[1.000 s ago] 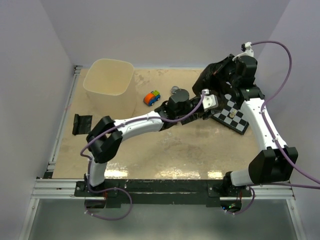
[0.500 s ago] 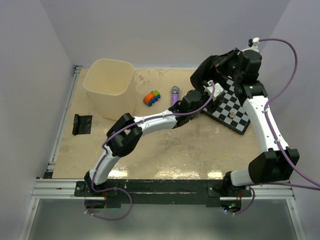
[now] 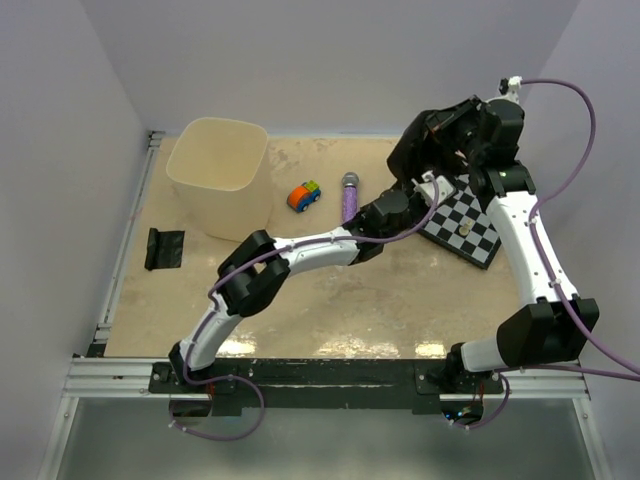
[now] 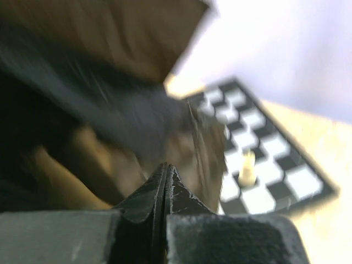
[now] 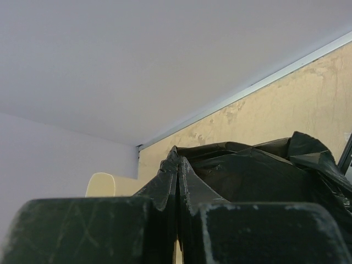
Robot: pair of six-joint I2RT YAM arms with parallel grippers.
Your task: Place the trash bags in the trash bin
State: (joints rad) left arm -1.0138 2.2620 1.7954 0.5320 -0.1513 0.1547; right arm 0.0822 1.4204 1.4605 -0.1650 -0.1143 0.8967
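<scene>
A dark, glossy trash bag (image 3: 420, 150) hangs bunched above the table's far right, and my right gripper (image 3: 447, 133) is shut on it. In the right wrist view its film (image 5: 258, 176) is pinched at the closed tips of the right gripper (image 5: 179, 160). My left gripper (image 3: 427, 186) reaches up under the bag. It is shut, with its tips (image 4: 166, 165) pressed into the blurred brown-black film (image 4: 137, 126). A black, L-shaped bookend stands at the table's left edge. The cream trash bin (image 3: 215, 165) stands at the far left, and its rim (image 5: 102, 184) shows in the right wrist view.
A black-and-white chequered board (image 3: 468, 228) with one small pale piece (image 4: 247, 168) lies under the right arm. A purple cylinder (image 3: 350, 196) and an orange-and-blue toy car (image 3: 304, 195) lie between the bin and the board.
My left arm stretched further forward and down to the hanging bag; its jaws opened wide, then closed at the film. The right arm raised the bag slightly, then held still.
</scene>
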